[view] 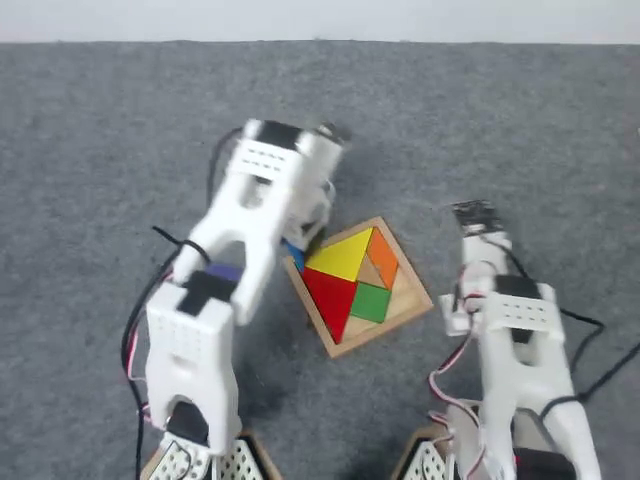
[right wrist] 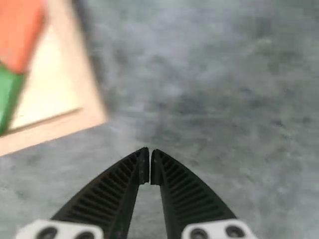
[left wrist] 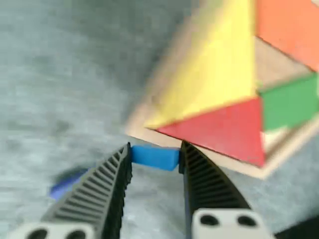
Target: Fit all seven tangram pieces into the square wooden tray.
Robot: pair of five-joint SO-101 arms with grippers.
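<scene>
The square wooden tray (view: 414, 296) lies turned like a diamond at the table's middle, holding yellow (view: 340, 256), red (view: 333, 295), green (view: 371, 302) and orange (view: 383, 258) pieces. My left gripper (left wrist: 155, 152) is at the tray's left edge, shut on a blue piece (left wrist: 154, 156), which shows as a blue sliver (view: 294, 256) under the arm in the high view. The tray's corner (left wrist: 149, 124) with its yellow (left wrist: 214, 74) and red (left wrist: 224, 130) pieces sits just beyond the fingertips. My right gripper (right wrist: 149, 160) is shut and empty over grey carpet, to the right of the tray (right wrist: 55, 124).
A purple piece (view: 222, 272) peeks out under the left arm, left of the tray; a blurred blue-purple shape (left wrist: 67, 183) lies on the carpet beside the left gripper. Grey carpet (view: 100, 150) covers the table. Arm bases and cables sit at the near edge.
</scene>
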